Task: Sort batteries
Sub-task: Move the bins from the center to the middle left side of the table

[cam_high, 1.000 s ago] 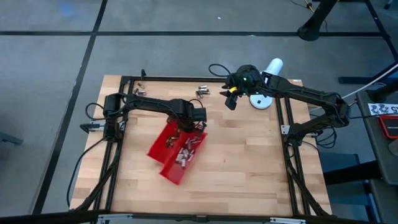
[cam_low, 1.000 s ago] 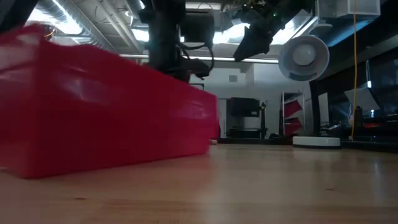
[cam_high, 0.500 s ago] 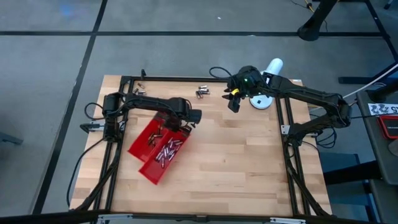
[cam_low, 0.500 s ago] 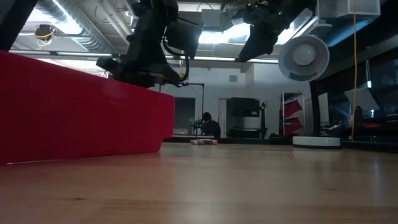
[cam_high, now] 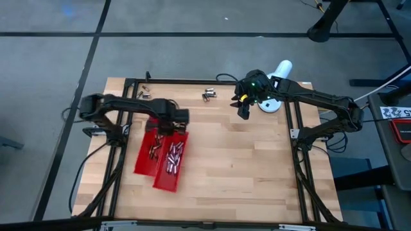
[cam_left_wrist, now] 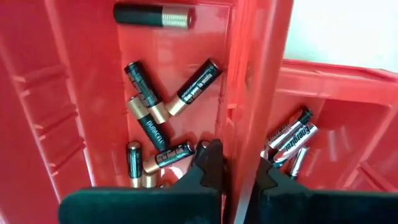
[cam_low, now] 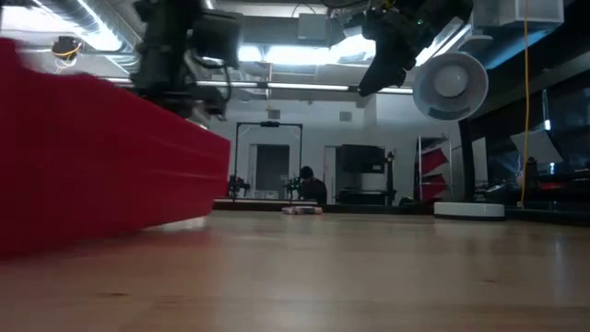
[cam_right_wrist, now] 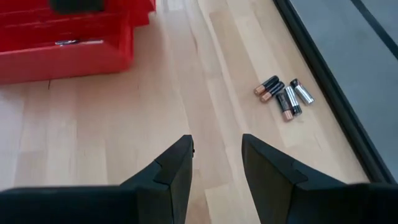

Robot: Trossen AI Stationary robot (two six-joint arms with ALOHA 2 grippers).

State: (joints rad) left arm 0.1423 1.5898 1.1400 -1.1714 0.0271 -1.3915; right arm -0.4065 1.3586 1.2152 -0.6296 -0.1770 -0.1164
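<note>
Wooden table (cam_high: 244,167) lies bare at lower right. Left gripper (cam_high: 174,120) pinches the red trays' (cam_high: 160,168) shared wall, batteries (cam_high: 173,157) inside. Right gripper (cam_high: 243,110), fingers parted and empty, hovers near loose batteries (cam_high: 209,95) at upper edge.

Smooth, slightly glossy red plastic trays (cam_left_wrist: 258,68) hold metal-cased batteries (cam_left_wrist: 152,127) with shiny black and copper wrappers, on a desk (cam_right_wrist: 155,124) of pale, satin-finished wood strips, while the left gripper (cam_left_wrist: 235,177) fingers look matt black.
</note>
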